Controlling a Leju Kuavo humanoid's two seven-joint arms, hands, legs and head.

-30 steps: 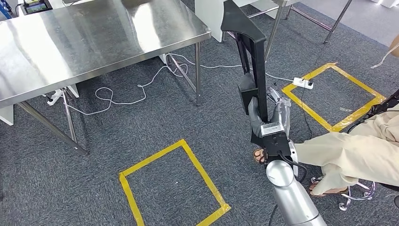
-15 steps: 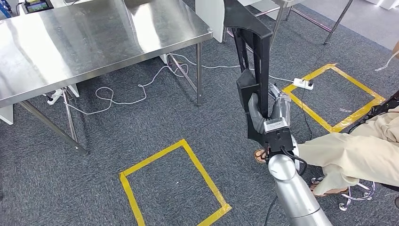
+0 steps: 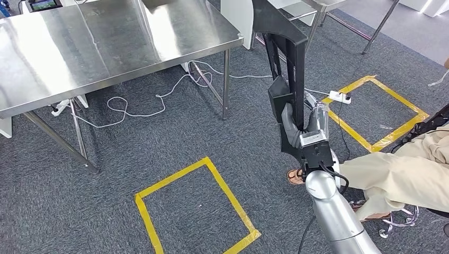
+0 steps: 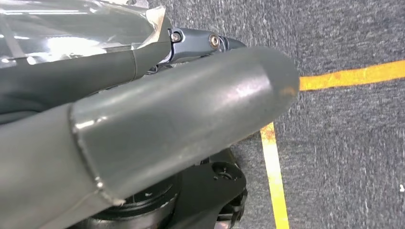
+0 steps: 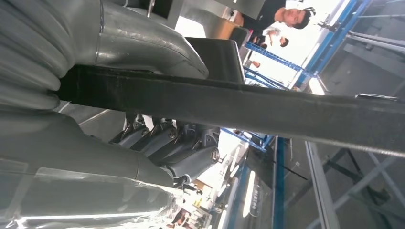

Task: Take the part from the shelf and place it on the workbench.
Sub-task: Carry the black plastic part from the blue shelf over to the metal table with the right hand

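Holding: my right hand (image 3: pixel 303 123) gripped the black part (image 3: pixel 286 63) upright, well off the floor (thumb and fingers wrapped its bar).
Workbench: the steel workbench (image 3: pixel 106 47) stood apart, ahead on the left.
Left hand: I couldn't tell how its fingers lay.
Floor: a yellow tape square (image 3: pixel 193 209) below; a seated person (image 3: pixel 402 174) just right of my arm.

No text, label or number can be read anywhere; the small white label (image 3: pixel 308 138) at the right wrist seems printed but is too blurred
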